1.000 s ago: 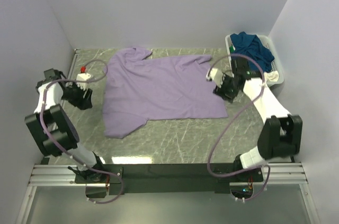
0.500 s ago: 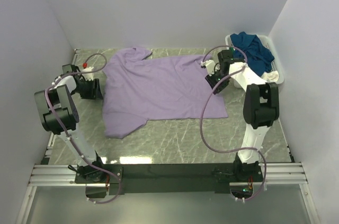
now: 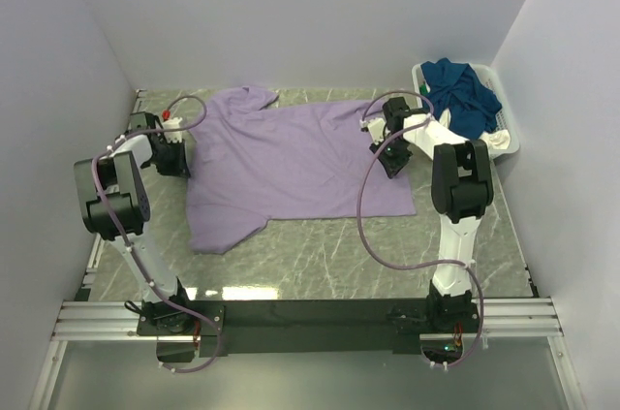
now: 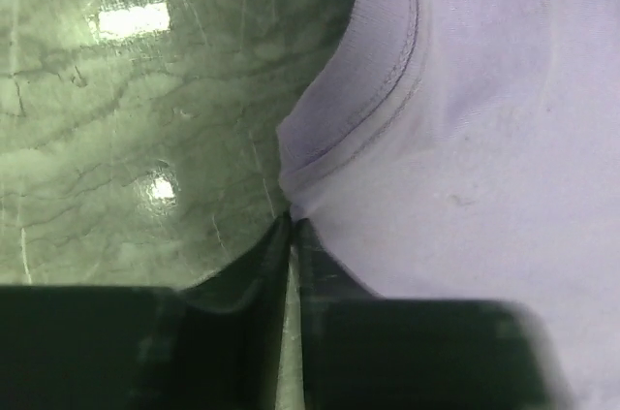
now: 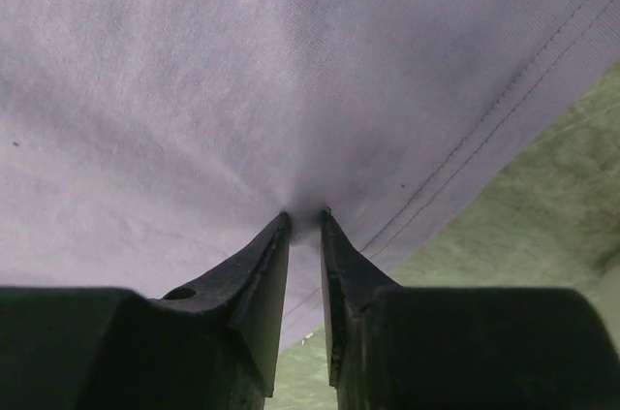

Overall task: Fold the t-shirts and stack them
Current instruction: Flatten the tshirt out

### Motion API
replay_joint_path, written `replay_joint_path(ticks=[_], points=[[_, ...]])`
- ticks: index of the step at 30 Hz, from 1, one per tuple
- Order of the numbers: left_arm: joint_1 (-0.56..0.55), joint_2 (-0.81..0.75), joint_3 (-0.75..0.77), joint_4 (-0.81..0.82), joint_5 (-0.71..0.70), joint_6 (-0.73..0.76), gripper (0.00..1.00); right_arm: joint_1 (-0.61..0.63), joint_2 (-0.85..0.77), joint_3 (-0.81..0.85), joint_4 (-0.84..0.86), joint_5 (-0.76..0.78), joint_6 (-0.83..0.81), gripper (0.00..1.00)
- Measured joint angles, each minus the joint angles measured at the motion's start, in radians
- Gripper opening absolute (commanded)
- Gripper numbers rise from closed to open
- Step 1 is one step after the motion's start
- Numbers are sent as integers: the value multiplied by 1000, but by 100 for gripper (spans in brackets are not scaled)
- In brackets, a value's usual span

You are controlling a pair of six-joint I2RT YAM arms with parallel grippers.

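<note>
Across the table (image 3: 339, 255), left gripper (image 4: 293, 226) pinches lilac t-shirt (image 3: 291, 158) by collar, right gripper (image 5: 305, 216) still part open at hem; I judge grasp not yet complete; lift together next.

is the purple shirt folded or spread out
Spread out. The purple t-shirt lies flat on the table, body and sleeves opened out, no fold made; only the left tool pinches its edge.
</note>
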State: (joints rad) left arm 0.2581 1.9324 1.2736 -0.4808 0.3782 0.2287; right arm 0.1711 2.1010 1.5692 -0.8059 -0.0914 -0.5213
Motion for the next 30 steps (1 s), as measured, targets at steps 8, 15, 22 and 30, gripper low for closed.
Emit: replay_joint_path(ticks=[8, 15, 22, 30], points=[[47, -55, -43, -33, -128, 34, 1, 29, -43, -72, 15, 54, 0, 26], [77, -113, -61, -90, -163, 106, 64, 66, -75, -116, -7, 56, 6, 43], [-11, -378, -84, -231, -82, 369, 61, 66, -91, -60, -63, 50, 19, 53], [-427, -733, -354, -393, -79, 629, 66, 66, -195, -36, -119, 3, 32, 49]])
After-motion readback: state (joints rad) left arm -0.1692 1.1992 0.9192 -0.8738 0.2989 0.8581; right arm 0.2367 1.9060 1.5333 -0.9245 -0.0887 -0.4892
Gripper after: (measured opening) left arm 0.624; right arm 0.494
